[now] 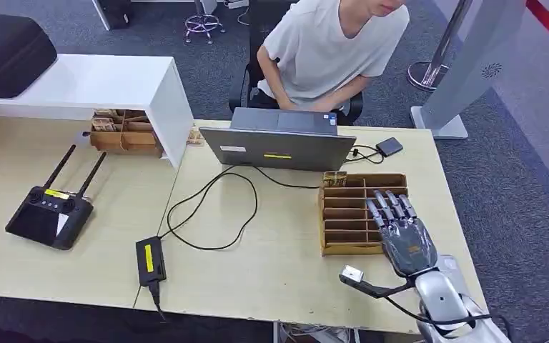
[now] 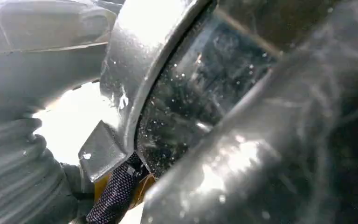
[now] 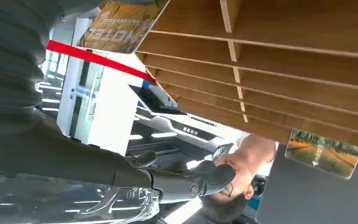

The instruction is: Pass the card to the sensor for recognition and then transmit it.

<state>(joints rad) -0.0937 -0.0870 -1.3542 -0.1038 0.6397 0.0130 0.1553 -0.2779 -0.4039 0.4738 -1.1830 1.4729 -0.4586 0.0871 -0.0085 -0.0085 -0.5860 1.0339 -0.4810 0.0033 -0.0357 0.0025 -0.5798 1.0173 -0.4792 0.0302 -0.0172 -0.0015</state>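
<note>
One card [image 1: 334,178] stands in the far-left slot of the wooden card rack [image 1: 350,246] on the worktop [image 1: 271,264]. The right wrist view shows a second card [image 3: 324,153] lodged in the rack. The right robot hand [image 1: 400,232] hovers above the rack's near-right slots, fingers extended and apart, holding nothing. The standing card therefore lies ahead and to the left of this robot hand, the nearer one. The left robot hand's state cannot be determined.
</note>
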